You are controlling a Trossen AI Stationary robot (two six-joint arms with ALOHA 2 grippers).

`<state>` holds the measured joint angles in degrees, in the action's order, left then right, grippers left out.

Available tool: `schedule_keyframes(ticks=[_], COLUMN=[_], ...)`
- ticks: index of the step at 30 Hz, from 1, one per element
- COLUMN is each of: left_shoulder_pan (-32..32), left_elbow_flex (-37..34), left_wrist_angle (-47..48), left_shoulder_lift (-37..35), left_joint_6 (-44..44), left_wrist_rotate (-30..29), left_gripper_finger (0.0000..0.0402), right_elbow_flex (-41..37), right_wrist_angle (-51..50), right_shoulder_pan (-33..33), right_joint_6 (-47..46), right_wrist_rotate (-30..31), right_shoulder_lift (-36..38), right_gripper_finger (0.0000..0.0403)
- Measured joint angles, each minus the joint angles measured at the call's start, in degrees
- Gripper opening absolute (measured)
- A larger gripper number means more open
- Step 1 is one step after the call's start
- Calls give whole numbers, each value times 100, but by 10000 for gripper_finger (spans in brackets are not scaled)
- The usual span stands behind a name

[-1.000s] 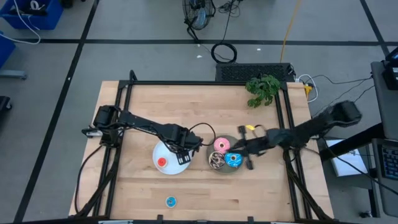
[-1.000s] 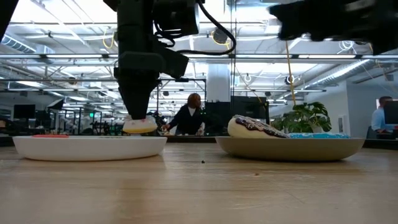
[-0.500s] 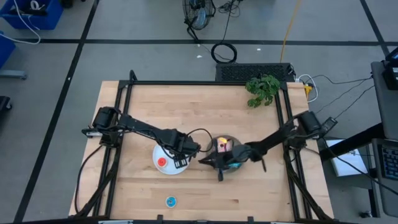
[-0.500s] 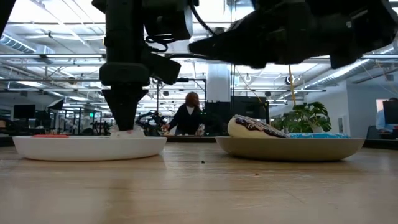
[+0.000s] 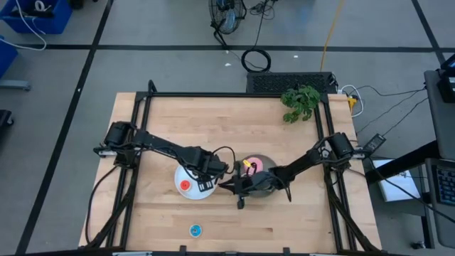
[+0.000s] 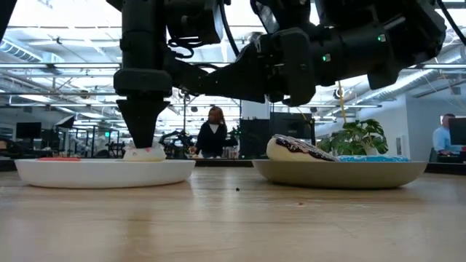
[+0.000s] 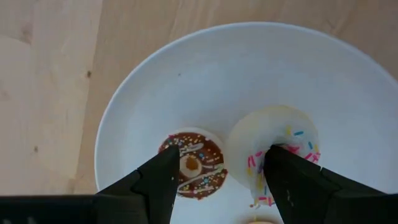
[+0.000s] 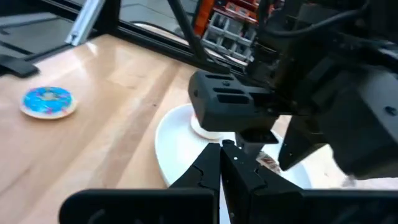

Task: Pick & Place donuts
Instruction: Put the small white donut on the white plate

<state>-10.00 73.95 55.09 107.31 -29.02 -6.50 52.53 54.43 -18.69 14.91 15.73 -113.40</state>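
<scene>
My left gripper (image 7: pixel 222 155) is open, low over the white plate (image 7: pixel 186 81), pointing down. A small brown donut (image 7: pixel 191 165) lies between its fingers. A white sprinkled donut (image 7: pixel 280 134) hangs tilted on one finger, just above the plate. A red donut (image 5: pixel 185 186) lies on the same plate. My right gripper (image 8: pixel 225 149) is shut and empty, between the two plates in the high view (image 5: pixel 233 188). The grey plate (image 6: pixel 338 173) holds a brown-sprinkled donut (image 6: pixel 298 149), a blue one (image 6: pixel 364 157) and a pink one (image 5: pixel 253 165). A tiny blue donut (image 5: pixel 195 230) lies on the table. My left gripper: one fingertip (image 7: pixel 273 163) is at the middle of the white donut (image 6: pixel 144 153), which is tilted and still held up by the finger.
A potted green plant (image 5: pixel 300 102) stands at the table's far right. Black frame rails run along the left and right sides. Bare wood lies near the front edge around the tiny blue donut (image 8: pixel 48 101). People show in the room beyond the table.
My left gripper came down with the white donut, which was lifted above the white plate and now hangs just above it. My right arm swung from the grey plate's right side toward the table's left, crossing over that plate and ending close to my left gripper.
</scene>
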Motion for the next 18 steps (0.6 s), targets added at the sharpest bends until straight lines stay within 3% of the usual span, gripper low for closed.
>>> schedule_keyframes(ticks=[4, 8, 13, 18], left_shoulder_pan=[0, -31, -50, -197], left_elbow_flex=[1, 20, 26, 28], left_wrist_angle=[25, 2, 10, 116], left_shoulder_lift=[-56, -54, -55, -55], left_joint_6=[-8, 78, 154, 505], left_wrist_rotate=[52, 114, 125, 122], left_gripper_finger=[230, 230, 230, 230], right_elbow_flex=[33, 100, 147, 149], right_wrist_angle=[-142, -357, -501, -494], right_shoulder_pan=[67, 254, 300, 336], right_joint_6=[89, -322, -313, -194], right_wrist_rotate=[45, -471, -563, -1404], right_shoulder_lift=[0, 1, 2, -86], right_gripper_finger=[0, 0, 0, 0])
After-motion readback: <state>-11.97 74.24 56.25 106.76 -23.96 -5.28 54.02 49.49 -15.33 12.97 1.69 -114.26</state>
